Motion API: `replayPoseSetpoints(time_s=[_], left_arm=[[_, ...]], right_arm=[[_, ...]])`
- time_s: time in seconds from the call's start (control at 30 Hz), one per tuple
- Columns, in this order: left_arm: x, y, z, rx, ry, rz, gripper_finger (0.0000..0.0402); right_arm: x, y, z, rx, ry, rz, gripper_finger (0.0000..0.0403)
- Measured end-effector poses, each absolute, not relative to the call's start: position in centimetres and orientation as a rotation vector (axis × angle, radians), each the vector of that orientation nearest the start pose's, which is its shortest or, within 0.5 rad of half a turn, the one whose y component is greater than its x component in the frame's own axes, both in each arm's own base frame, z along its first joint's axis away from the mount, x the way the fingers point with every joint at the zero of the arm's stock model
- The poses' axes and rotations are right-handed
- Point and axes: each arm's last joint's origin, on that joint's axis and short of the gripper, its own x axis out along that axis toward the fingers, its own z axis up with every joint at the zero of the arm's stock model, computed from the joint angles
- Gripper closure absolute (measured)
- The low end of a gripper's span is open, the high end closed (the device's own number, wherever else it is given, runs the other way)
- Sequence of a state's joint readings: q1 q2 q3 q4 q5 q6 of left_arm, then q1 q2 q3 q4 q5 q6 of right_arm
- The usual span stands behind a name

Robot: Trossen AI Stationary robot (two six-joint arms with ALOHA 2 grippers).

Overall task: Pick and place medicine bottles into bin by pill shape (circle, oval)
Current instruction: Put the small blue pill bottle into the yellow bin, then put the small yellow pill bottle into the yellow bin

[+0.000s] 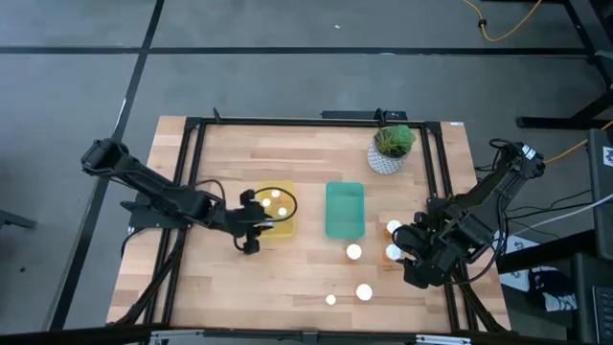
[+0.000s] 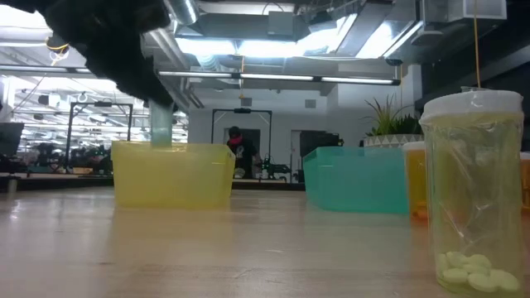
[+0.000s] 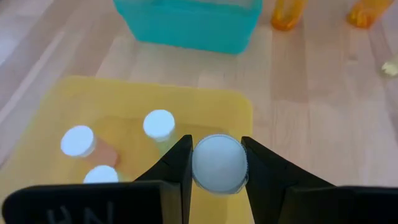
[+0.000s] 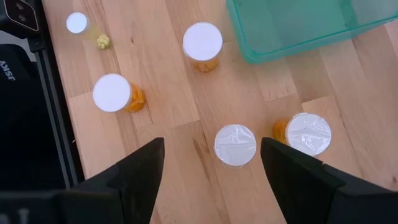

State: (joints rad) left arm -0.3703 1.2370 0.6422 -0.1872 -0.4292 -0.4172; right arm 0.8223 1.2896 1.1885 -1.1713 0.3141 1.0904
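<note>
Bottles with white caps sit in the yellow bin (image 1: 279,228) left of frame centre in the high view: 3 show in the left wrist view, at the lower left of that frame. The left gripper (image 3: 216,163) hangs over that bin, clamped on another white-capped bottle (image 3: 217,163). The green bin (image 1: 345,210) at frame centre looks empty. Loose bottles (image 1: 354,252) stand on the tabletop (image 1: 230,153) at the lower right. The right gripper (image 4: 211,165) hovers over them with its fingers apart, holding nothing. In the low view, a clear bottle (image 2: 474,190) at the right edge holds pale pills.
</note>
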Motion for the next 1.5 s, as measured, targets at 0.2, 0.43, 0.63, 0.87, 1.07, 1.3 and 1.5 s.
replayPoseSetpoints(time_s=[0.2,0.43,0.63,0.87,1.07,1.3,1.5], left_arm=[[23.2,-7.4,18.3,-0.051,0.742,0.250,0.0305],[23.6,-6.9,17.0,-0.052,0.787,0.265,0.0305],[23.4,-6.4,16.1,-0.072,0.776,0.270,0.0305],[23.4,-6.4,16.1,-0.108,0.771,0.284,0.0294],[23.3,-6.4,16.0,-0.117,0.781,0.293,0.0265],[23.3,-6.4,16.0,-0.117,0.783,0.294,0.0245],[23.4,-6.4,16.1,-0.116,0.769,0.288,0.0238]], right_arm=[[15.9,15.8,30.1,0.276,1.130,-0.184,0.0134],[15.9,15.8,30.1,0.277,1.130,-0.185,0.0134],[15.9,15.8,30.1,0.277,1.130,-0.184,0.0134],[15.9,15.8,30.1,0.277,1.130,-0.184,0.0134],[15.9,15.8,30.1,0.277,1.130,-0.184,0.0134],[15.9,15.8,30.1,0.277,1.130,-0.185,0.0134],[15.9,15.8,30.1,0.277,1.130,-0.185,0.0134]])
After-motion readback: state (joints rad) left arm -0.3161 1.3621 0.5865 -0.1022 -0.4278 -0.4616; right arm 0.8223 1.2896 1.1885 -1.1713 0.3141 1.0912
